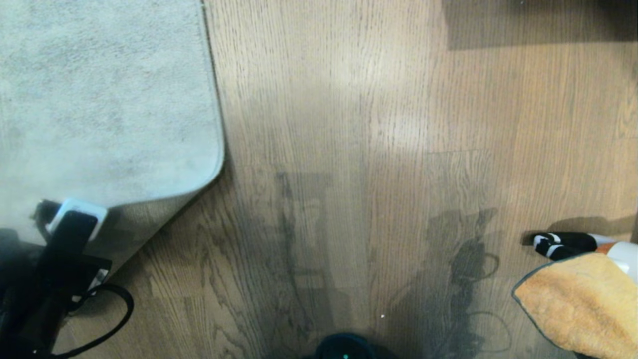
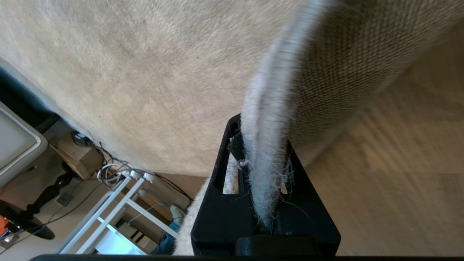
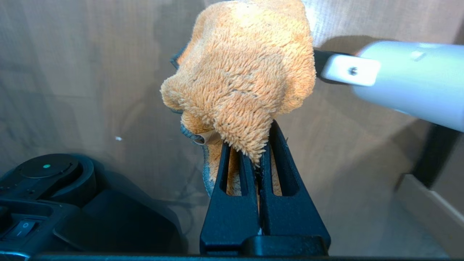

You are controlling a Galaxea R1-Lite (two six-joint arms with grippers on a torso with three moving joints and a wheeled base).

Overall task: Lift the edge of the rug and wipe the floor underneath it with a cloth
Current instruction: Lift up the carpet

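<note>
Rug edge pale, fraying, pinched by left end effector; right end effector clamps fluffy orange cloth

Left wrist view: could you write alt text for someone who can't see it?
The left gripper has its black fingers shut on the rug edge, lifting it so the woven tan backing shows above the floor.

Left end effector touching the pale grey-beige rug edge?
Touching. In the left wrist view the left end effector is shut on the pale grey-beige rug edge: its black fingers clamp the pile and woven backing between them.
</note>
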